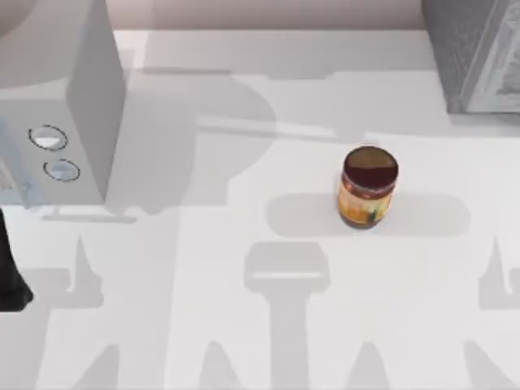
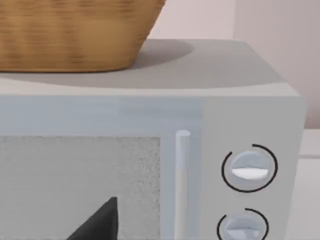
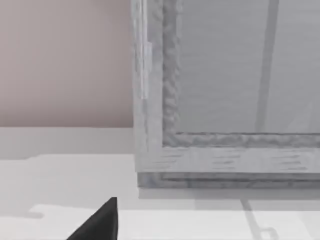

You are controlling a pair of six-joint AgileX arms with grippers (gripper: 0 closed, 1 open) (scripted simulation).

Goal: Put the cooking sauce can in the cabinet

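The cooking sauce can (image 1: 367, 187) stands upright on the white table, right of centre, with a dark maroon top and an orange-yellow label. The cabinet (image 1: 479, 57) sits at the back right corner, dark grey and speckled, and its ridged whitish front panel (image 3: 240, 85) looms close in the right wrist view. A dark part of my left arm (image 1: 10, 272) shows at the table's far left edge, well away from the can. A dark tip of my left gripper (image 2: 97, 225) faces the pale-grey box. A dark tip of my right gripper (image 3: 97, 222) faces the cabinet's lower corner.
A smooth pale-grey box with two round dials (image 1: 57, 150) stands at the back left. A wicker basket (image 2: 75, 35) rests on top of it. A wall runs along the table's far edge. Open table surface lies between the can and the cabinet.
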